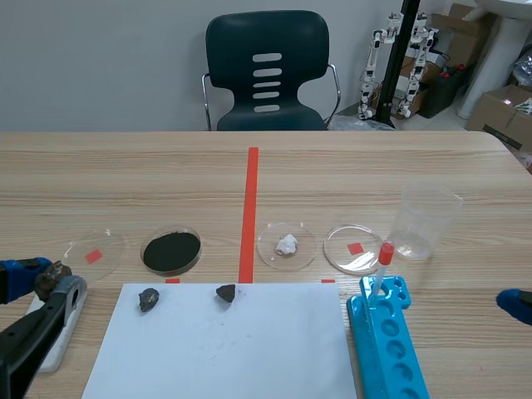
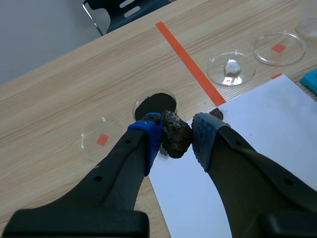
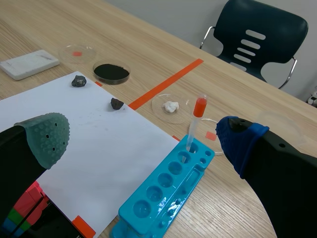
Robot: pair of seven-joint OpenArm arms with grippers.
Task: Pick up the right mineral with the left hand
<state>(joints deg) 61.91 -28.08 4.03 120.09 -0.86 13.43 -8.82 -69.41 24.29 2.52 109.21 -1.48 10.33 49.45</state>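
Note:
A dark brownish mineral (image 2: 176, 138) is pinched between the blue pads of my left gripper (image 2: 176, 130), which is shut on it. In the scene view that gripper (image 1: 43, 281) is held at the table's left edge, left of the white paper (image 1: 224, 349). Two small dark minerals lie along the paper's far edge, one on the left (image 1: 149, 298) and one nearer the tape line (image 1: 225, 292). My right gripper (image 3: 143, 140) is open with nothing between its fingers, above the bare table right of the blue rack (image 3: 163, 191); only a blue pad (image 1: 515, 306) shows at the scene's right edge.
Beyond the paper sits a row of petri dishes: an empty one (image 1: 94, 253), one with black powder (image 1: 171, 250), one with a white lump (image 1: 287, 245), another empty one (image 1: 354, 248). A clear beaker (image 1: 422, 220) stands at the right. A red-capped tube (image 1: 384, 259) stands in the rack. A white block (image 1: 58, 349) lies under my left arm.

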